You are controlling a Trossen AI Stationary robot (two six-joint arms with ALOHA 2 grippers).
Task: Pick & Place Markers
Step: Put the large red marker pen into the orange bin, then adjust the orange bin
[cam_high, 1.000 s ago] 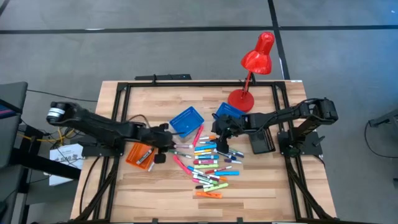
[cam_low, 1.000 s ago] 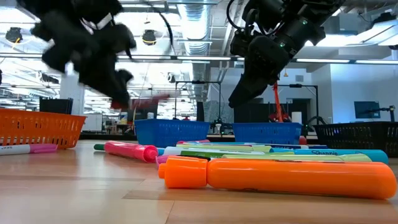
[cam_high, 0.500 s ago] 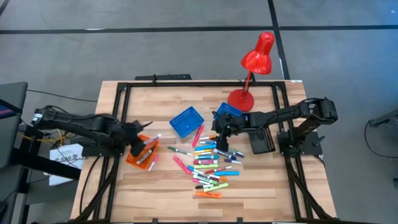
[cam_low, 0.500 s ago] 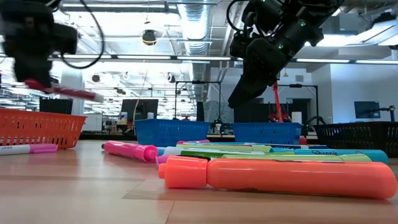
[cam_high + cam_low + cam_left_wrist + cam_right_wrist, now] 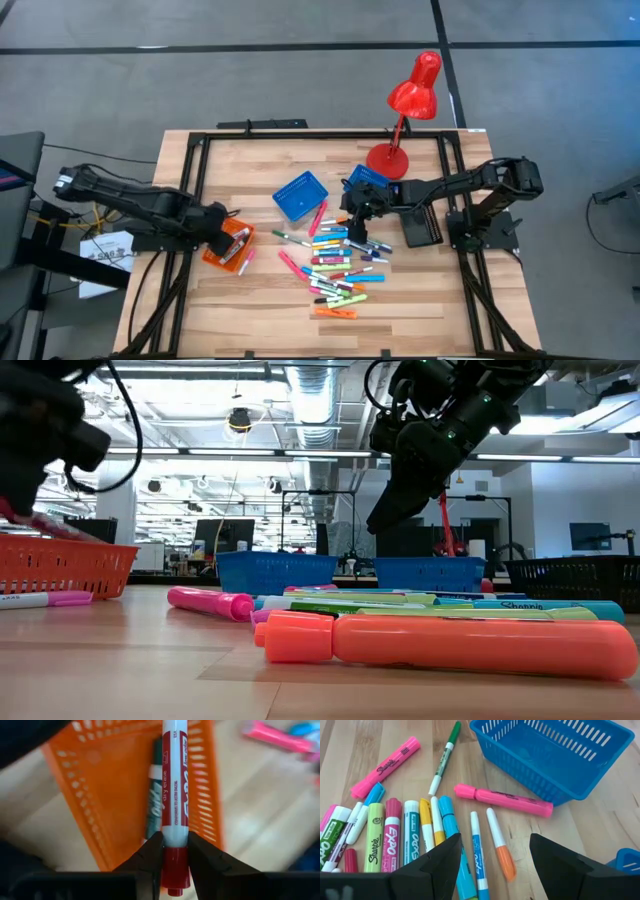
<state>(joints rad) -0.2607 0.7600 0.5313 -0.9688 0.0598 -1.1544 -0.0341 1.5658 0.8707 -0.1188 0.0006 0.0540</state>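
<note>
- From my station, the left claw (image 5: 175, 857) is clamped on a red dry-erase marker (image 5: 175, 795); it hangs over the orange tray (image 5: 226, 243) near the tabletop's (image 5: 250, 160) left edge.
- Inside that tray I see one green dry-erase marker (image 5: 156, 795), half covered by the red one. In the high view the claw hides most of the tray, so I cannot count its contents there.
- One pink-capped marker (image 5: 247, 261) lies on the wood just beside the tray.
- The right claw (image 5: 495, 860) hangs with its fingers spread wide above the upper end of the marker pile (image 5: 338, 262), gripping nothing.
- The pile sits mid-tabletop, running toward the near edge. The pens overlap, and I make out roughly two dozen but cannot give an exact count.
- In the right wrist view, a pink highlighter (image 5: 502, 800) lies touching the wall of a blue tray (image 5: 555, 755), and a thin green pen (image 5: 445, 757) lies apart from the rest.
- I count two blue trays: one (image 5: 300, 193) at centre, one (image 5: 366, 180) beside the red lamp's base (image 5: 387, 160). A black tray (image 5: 421, 228) sits under the right arm.
- In the low view an orange highlighter (image 5: 440, 645) fills the foreground and blocks much of the pile behind it.
- Bare wood lies open along the far edge and at the near left corner.
</note>
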